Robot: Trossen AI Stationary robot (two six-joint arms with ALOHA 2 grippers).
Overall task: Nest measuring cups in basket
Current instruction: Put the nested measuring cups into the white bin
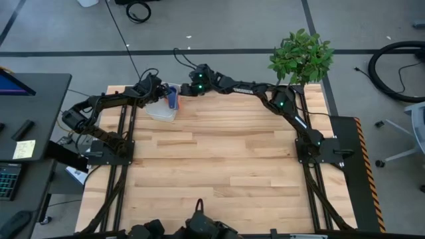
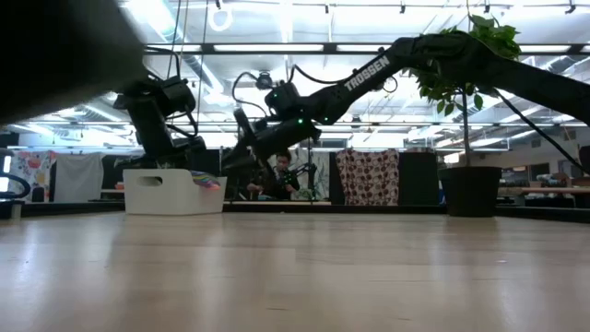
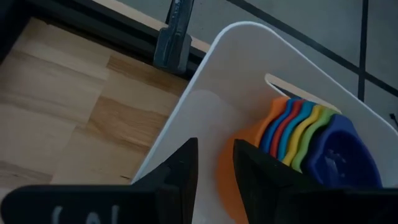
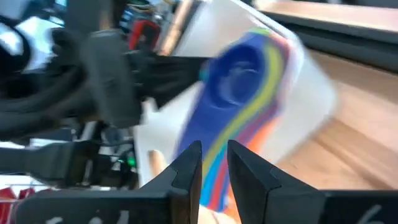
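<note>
One white basket (image 1: pixel 161 111) is seen at the table's (image 1: pixel 219 172) far left corner, close to the back edge. One nested stack of measuring cups (image 3: pixel 305 140) rests inside it — seven colour bands can be counted, dark blue on top and orange outermost.

The left gripper (image 3: pixel 214 165) is part open by the basket's wall, both fingers on the inner side. The right gripper (image 4: pixel 213 163) is part open at the stack's handles. The rest of the tabletop lies open.

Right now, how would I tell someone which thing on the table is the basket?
Start at the far left corner of the wooden table, where both arms meet. The basket is the small white tub with rounded corners there, the only container holding a rainbow stack of measuring cups, unlike the dark plant pot opposite.
</note>
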